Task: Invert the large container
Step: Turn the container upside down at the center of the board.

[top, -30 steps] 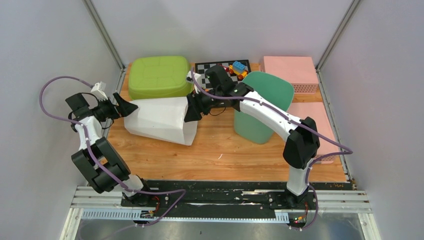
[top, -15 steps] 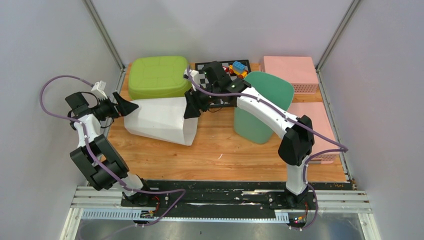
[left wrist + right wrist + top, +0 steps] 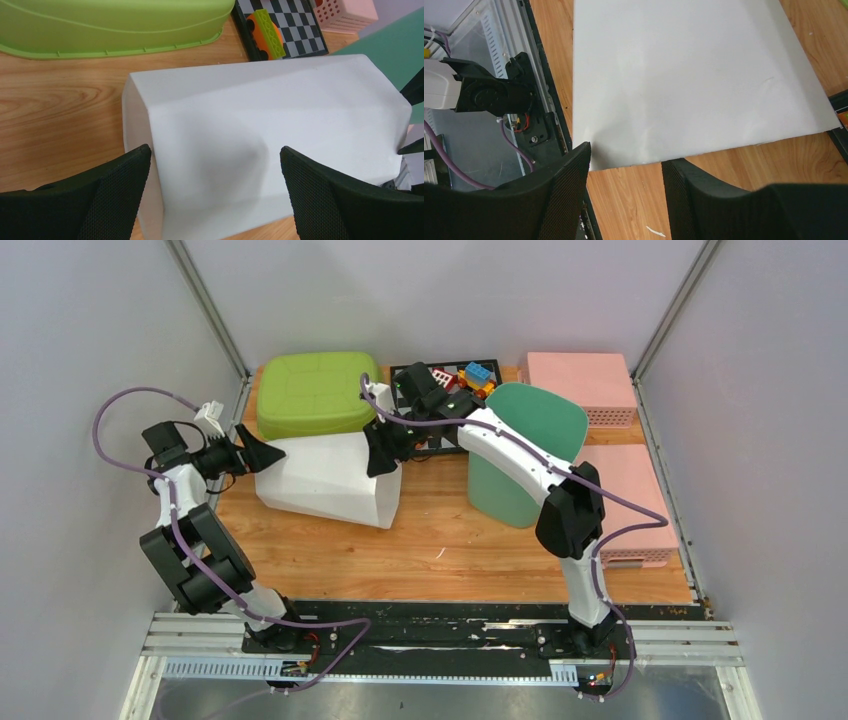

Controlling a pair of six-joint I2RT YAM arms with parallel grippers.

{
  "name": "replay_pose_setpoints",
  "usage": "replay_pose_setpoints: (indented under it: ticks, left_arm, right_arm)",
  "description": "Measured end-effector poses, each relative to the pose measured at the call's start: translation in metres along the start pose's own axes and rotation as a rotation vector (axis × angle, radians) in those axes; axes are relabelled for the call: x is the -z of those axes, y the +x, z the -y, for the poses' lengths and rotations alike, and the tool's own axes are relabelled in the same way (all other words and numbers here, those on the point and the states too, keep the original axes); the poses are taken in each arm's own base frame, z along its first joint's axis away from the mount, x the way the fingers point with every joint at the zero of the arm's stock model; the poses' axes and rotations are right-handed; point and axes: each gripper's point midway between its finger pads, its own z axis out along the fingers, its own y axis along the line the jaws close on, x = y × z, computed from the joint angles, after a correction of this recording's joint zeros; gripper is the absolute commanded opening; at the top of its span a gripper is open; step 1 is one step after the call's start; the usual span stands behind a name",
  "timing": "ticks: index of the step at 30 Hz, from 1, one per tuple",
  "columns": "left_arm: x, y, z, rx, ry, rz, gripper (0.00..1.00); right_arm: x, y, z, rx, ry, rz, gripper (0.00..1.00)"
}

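Plainly, the right gripper (image 3: pixel 626 164) stands half apart and clamps nothing, with its fingertips at the edge of the white container's (image 3: pixel 320 475) open mouth. The left gripper (image 3: pixel 215 152) is spread wide at the closed bottom end; I cannot tell whether it touches. The container lies on its side on the wooden table (image 3: pixel 450 535), just in front of a green tub (image 3: pixel 315 390). The turn looks half made. Next, the mouth must tip down flat, with the bottom end kept from sliding.

Overhead view from the near edge, two close wrist views; white container (image 3: pixel 325 478) common to all.
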Motion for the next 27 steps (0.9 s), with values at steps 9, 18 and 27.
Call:
replay_pose_setpoints:
  ticks: [9, 18, 27]
  left_arm:
    - [0.000, -0.002, 0.002, -0.012, 0.016, 0.008, 1.00]
    - [0.004, -0.007, 0.010, -0.033, 0.026, 0.021, 1.00]
    - [0.023, -0.029, 0.043, -0.125, 0.001, 0.081, 1.00]
  right_arm:
    - [-0.006, 0.004, 0.003, -0.019, -0.001, -0.027, 0.55]
    - [-0.005, 0.007, 0.002, -0.031, -0.002, -0.039, 0.55]
    - [-0.003, 0.012, 0.003, -0.057, 0.002, -0.059, 0.56]
